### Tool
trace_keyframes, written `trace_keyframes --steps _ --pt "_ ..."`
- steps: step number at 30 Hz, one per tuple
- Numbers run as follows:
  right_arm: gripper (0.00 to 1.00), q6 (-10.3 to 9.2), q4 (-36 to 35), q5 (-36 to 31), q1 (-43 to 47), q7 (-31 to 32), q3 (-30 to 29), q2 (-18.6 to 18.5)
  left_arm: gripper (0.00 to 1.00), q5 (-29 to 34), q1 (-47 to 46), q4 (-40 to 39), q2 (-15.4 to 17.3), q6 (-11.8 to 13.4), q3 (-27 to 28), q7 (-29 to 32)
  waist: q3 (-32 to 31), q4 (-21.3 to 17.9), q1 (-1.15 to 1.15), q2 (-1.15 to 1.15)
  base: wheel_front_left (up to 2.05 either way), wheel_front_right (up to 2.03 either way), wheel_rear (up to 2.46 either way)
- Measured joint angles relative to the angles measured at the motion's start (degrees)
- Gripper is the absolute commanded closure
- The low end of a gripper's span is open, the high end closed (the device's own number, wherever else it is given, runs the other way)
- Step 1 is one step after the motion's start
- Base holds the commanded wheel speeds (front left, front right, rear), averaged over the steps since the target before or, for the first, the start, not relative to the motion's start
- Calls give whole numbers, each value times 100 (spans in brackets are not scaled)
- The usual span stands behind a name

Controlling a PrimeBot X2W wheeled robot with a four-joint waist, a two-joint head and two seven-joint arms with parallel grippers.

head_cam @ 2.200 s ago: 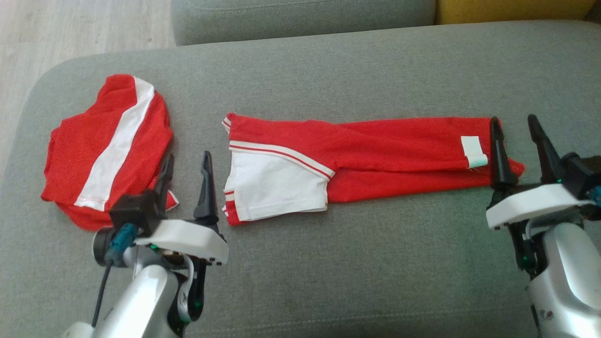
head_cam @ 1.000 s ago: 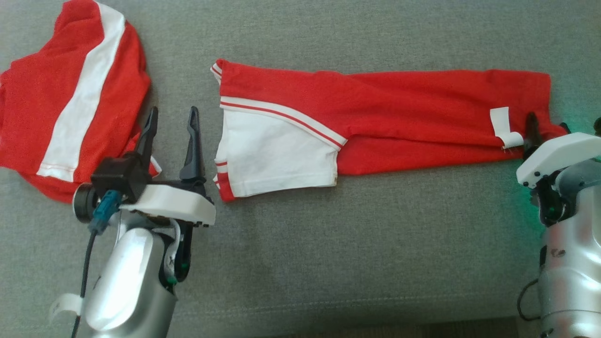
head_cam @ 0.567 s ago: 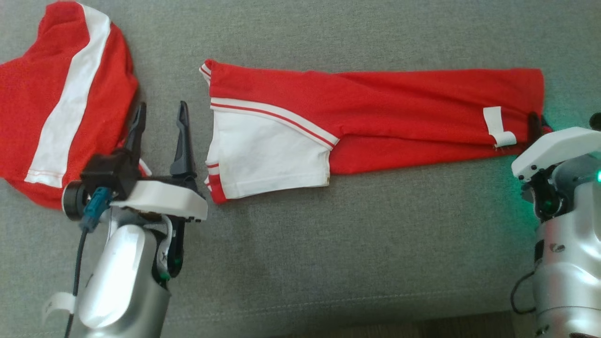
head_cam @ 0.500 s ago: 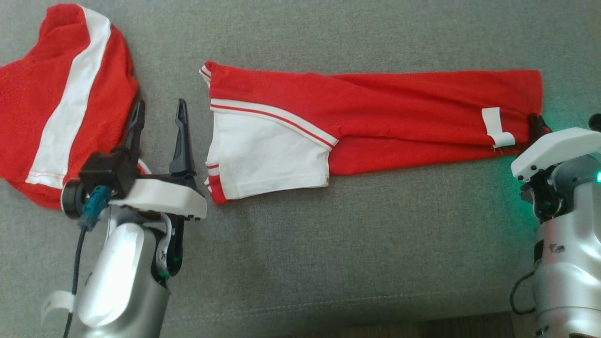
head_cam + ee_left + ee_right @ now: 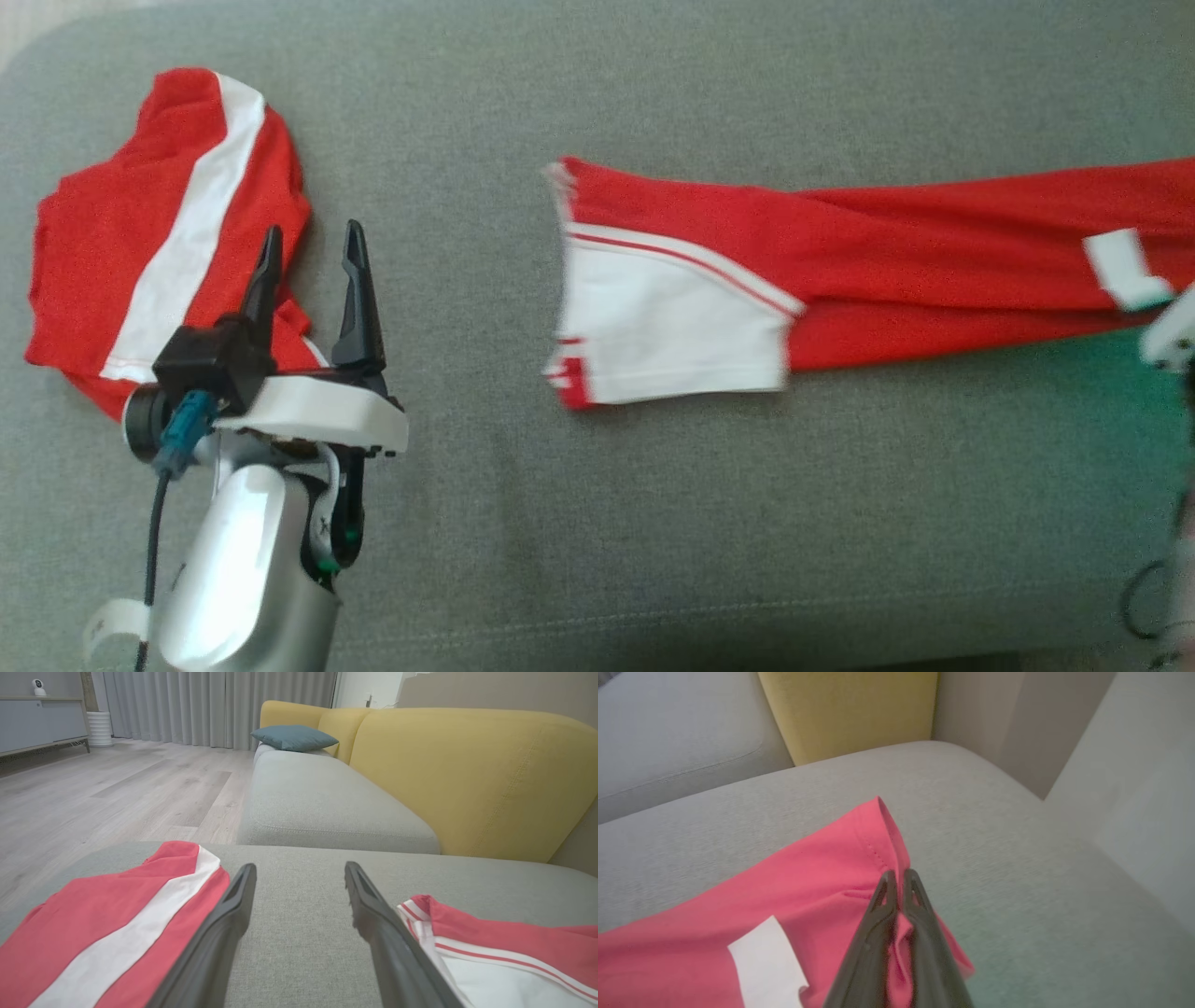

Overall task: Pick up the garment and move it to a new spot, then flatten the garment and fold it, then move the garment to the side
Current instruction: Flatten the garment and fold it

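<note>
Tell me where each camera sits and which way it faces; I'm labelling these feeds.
Head view: above, looking down at the grey cushion; left gripper and its forearm show lower left.
Left wrist view: low over the cushion, facing the yellow sofa back; its open fingers show.
Right wrist view: close above the long garment; right gripper shut on its edge.
Shared: head and left wrist views both show the folded garment.

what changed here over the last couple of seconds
The right gripper, earlier open over the end of the long red garment, has shut on that end and dragged the garment toward the robot's right, widening the gap from the left gripper. The left gripper stays open beside the other red and white garment, which has not moved.
</note>
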Motion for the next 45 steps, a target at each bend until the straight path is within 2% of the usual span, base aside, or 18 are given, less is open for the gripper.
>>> trace_keyframes --steps 6,11,14,20,29,35,40,45 --pt "100 0 -338 -890 -1 -46 -302 -99 0 -2 35 -36 -113 -43 68 0 -204 62 0 0 0 0 0" --pt "100 0 -428 -812 -2 112 -130 233 0 -2 254 -158 -196 -47 148 0 -456 93 0 0 0 0 0" --pt "100 0 -572 -452 -1 321 175 435 0 -1 444 -143 -224 -54 190 0 -614 94 0 0 0 0 0" --pt "100 0 -1107 556 87 837 856 500 0 -1 565 -130 -254 -98 258 0 -909 135 0 0 0 0 0" --pt "100 0 -1543 2621 647 1131 2259 511 0 0 805 -116 -277 -153 283 0 -1125 328 0 0 0 0 0" --pt "100 0 -1362 3495 853 643 3127 511 0 3 809 -111 -292 -198 282 0 -1108 489 0 0 0 0 0" --pt "100 0 -716 4167 884 -32 3999 506 0 9 809 -54 -307 -205 259 0 -1034 689 0 0 0 0 0" --pt "100 0 -64 4484 846 -448 4372 503 0 9 806 -10 -312 -220 254 0 -970 833 0 0 0 0 0"
